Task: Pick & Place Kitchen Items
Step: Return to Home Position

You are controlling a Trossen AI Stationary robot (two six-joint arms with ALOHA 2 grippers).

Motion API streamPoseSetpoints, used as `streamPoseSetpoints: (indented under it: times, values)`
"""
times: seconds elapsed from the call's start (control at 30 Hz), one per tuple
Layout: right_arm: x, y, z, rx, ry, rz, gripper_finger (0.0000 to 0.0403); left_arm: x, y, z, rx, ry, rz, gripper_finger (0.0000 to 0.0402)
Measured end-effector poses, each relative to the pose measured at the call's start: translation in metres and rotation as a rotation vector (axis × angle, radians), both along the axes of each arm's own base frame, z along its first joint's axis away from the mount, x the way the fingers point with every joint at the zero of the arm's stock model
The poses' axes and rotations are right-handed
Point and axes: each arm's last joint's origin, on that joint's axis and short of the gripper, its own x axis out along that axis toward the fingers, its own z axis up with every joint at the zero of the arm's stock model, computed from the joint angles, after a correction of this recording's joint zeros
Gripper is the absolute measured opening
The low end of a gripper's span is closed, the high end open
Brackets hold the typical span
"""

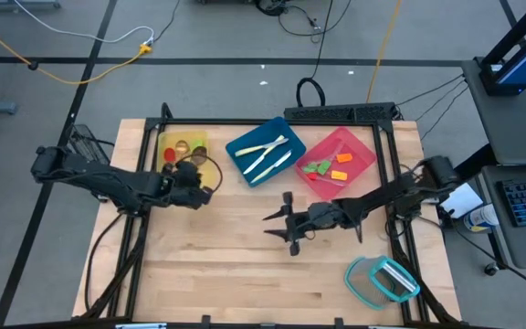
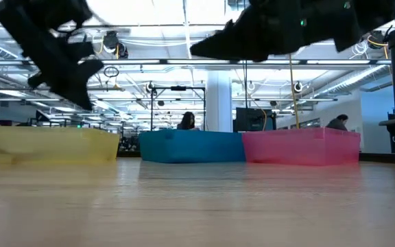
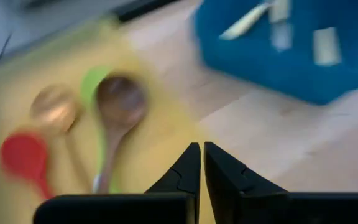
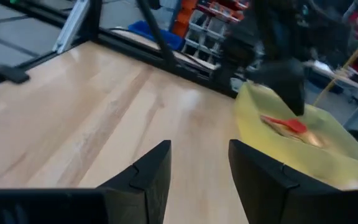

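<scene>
**Q:** Fingers [image 3: 180,174] up close, status?

**A:** My left hand [image 3: 200,149] closed, empty, by the yellow tray [image 3: 11,93]; right hand [image 4: 199,146] open, empty. Spoons [image 3: 120,102] lie in that tray: light, stiff, slim; I'd pinch mid-handle.

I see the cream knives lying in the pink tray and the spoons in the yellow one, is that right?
Not quite. The cream knives lie in the blue tray, not the pink tray; the high view shows it. The spoons are in the yellow tray, as you said.
</scene>
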Motion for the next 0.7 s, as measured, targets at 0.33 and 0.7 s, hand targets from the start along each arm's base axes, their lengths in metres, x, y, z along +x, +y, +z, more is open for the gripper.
streamPoseSetpoints:
  times: [0.33, 0.7]
  values:
    - [-0.074, -0.024, 0.037, 0.109, -0.043, -0.162, 0.0155, 0.003, -0.028, 0.061, 0.24, -0.057, -0.385, 0.0033]
    - [-0.157, -0.047, 0.006, 0.354, -0.127, -0.195, 0.0155, -0.054, -0.03, 0.086, 0.373, -0.247, -0.693, 0.0033]
